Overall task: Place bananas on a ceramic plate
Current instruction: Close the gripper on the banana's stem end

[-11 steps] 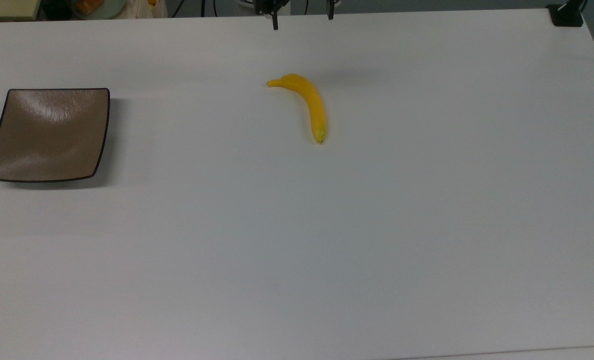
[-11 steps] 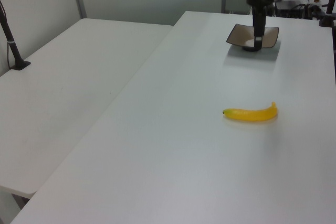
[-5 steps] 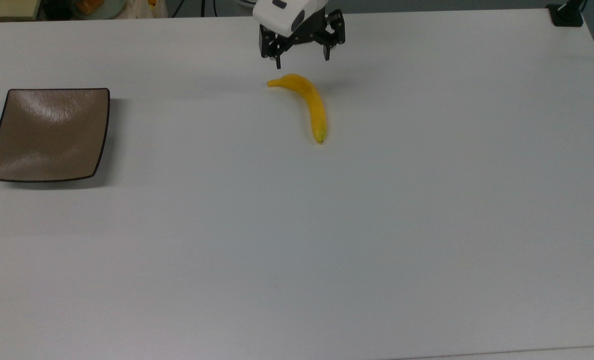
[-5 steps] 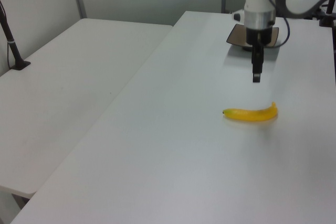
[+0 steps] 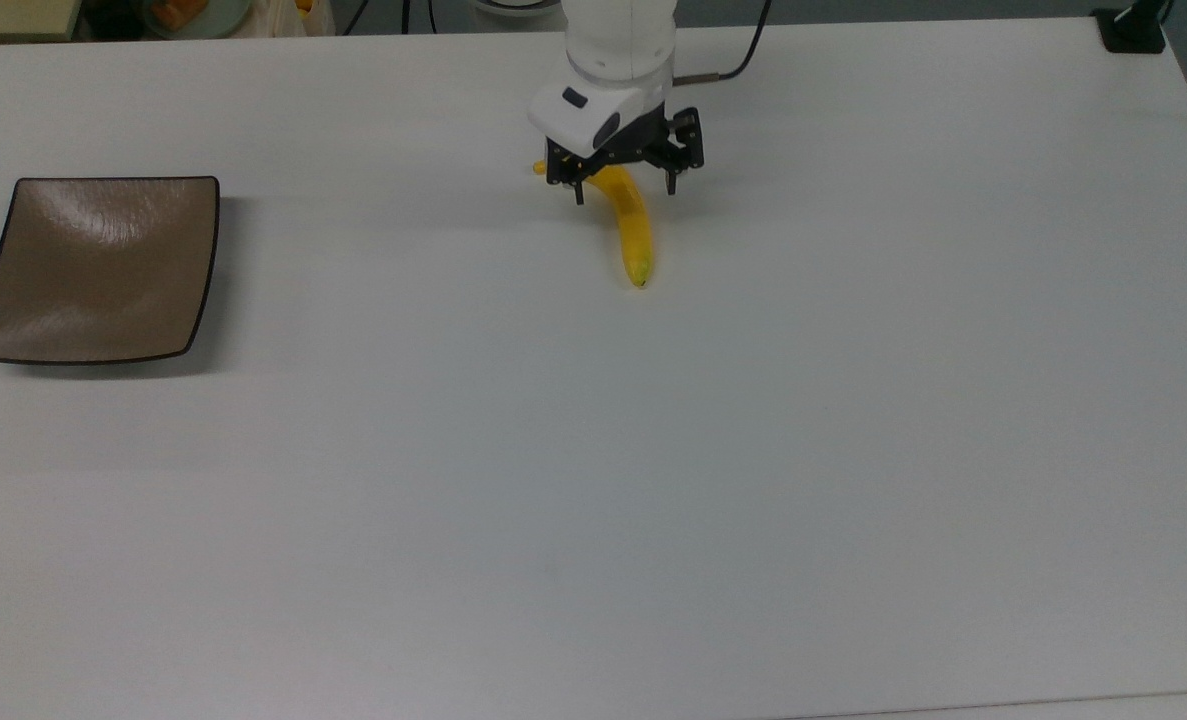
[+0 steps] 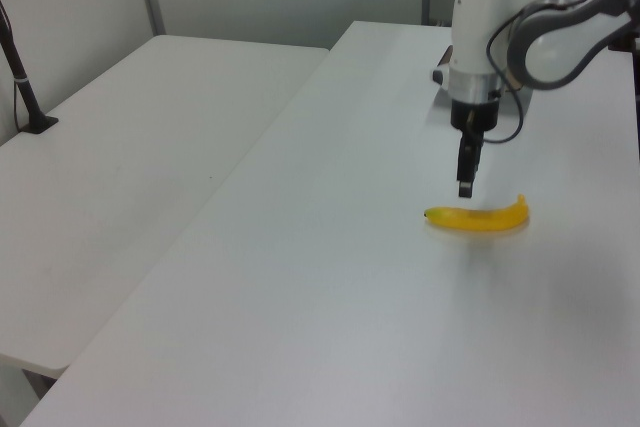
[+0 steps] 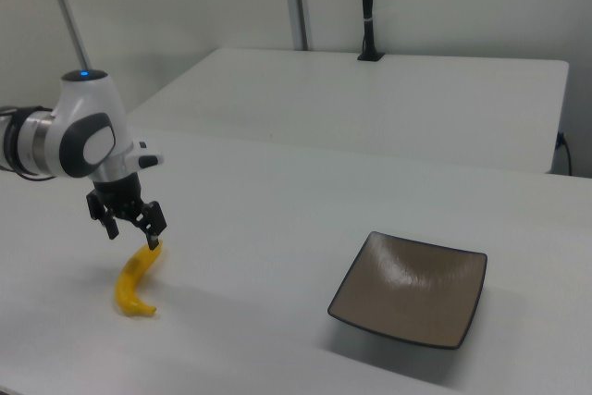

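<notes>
A yellow banana lies on the white table, stem toward the top view's upper left. My gripper hangs open just above its middle, one finger on each side and neither touching it. In the left view the banana rests below the gripper. In the right view the gripper hovers over the upper end of the banana. The square brown ceramic plate sits bare far off at the top view's left, and at the right view's right.
A black clamp is fixed at the table's corner at the top view's upper right. Clutter sits beyond the far edge at the upper left. A second white table adjoins on the left view's left.
The arm came in from the table's far edge and lowered the open gripper over the banana's middle. Banana and plate have not moved.
</notes>
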`<action>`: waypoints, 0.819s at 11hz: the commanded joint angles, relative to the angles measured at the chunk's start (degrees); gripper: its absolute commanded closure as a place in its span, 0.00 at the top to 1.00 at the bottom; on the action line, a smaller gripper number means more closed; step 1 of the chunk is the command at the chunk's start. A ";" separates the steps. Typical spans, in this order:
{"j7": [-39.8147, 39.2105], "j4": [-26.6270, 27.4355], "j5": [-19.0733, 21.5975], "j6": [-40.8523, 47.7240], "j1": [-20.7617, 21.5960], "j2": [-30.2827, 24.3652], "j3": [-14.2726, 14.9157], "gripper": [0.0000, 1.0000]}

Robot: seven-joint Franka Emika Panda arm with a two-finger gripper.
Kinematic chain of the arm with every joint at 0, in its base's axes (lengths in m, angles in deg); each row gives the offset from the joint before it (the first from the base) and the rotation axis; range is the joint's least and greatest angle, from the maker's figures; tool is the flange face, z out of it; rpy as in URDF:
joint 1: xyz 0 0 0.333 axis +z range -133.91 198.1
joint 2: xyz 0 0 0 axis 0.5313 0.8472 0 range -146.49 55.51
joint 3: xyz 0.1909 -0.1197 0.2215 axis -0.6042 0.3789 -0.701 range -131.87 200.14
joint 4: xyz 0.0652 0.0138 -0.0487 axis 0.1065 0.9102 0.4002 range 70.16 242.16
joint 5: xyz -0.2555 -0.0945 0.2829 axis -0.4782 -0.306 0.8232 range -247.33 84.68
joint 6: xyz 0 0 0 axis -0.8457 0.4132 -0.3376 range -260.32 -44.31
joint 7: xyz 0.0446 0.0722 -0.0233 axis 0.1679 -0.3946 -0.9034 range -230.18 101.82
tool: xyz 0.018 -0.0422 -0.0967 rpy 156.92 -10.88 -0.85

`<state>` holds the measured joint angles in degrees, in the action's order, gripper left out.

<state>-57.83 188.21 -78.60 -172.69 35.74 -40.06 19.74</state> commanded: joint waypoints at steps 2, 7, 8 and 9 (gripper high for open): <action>1.91 1.88 0.36 -5.96 1.54 4.23 0.16 1.00; 1.91 1.97 -1.49 -5.96 1.89 5.38 0.16 0.75; 1.91 1.88 -1.49 -5.96 1.89 5.47 0.16 0.64; 1.91 1.88 -1.49 -6.05 1.89 5.47 0.16 0.52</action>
<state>-56.88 189.34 -79.07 -177.15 36.95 -34.28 19.72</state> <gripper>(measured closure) 0.238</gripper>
